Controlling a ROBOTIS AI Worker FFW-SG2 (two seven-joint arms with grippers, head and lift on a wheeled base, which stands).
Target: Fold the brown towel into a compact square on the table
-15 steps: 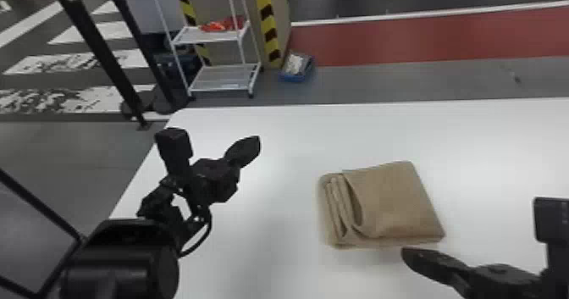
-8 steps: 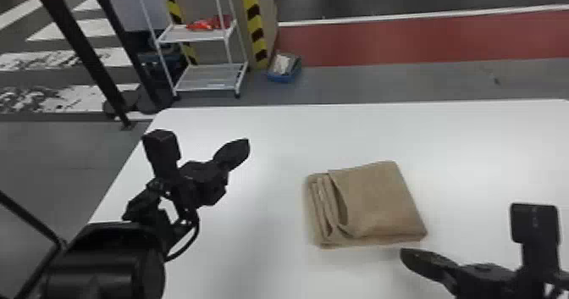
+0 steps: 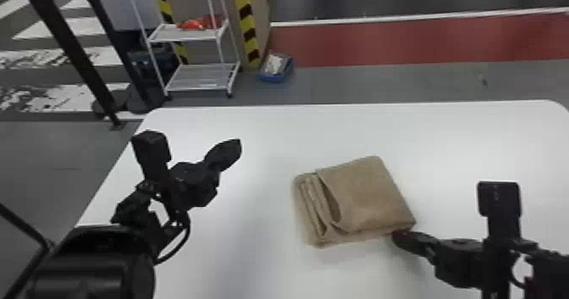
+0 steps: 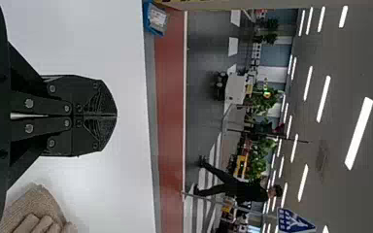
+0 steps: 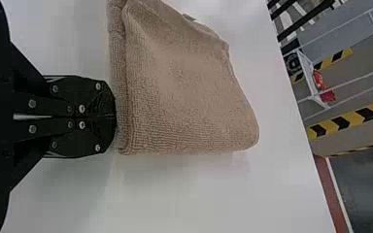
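A thick folded bundle, the brown towel lies on the white table, its layered edges toward the left. My right gripper is at the towel's near right corner. In the right wrist view the closed fingertips of the right gripper meet the edge of the towel, with no cloth seen between them. Left of the towel, my left gripper is held apart from it over the table. The left wrist view has the left gripper shut, with part of the towel off to one side.
The white table extends around the towel, its far edge beyond both arms. On the floor behind stand a white shelf cart, a blue bin and black posts at the left.
The head view has shifted, so the towel and left arm appeared farther right a second ago. My right gripper has come closer to the towel's near right corner. The towel keeps its folded shape.
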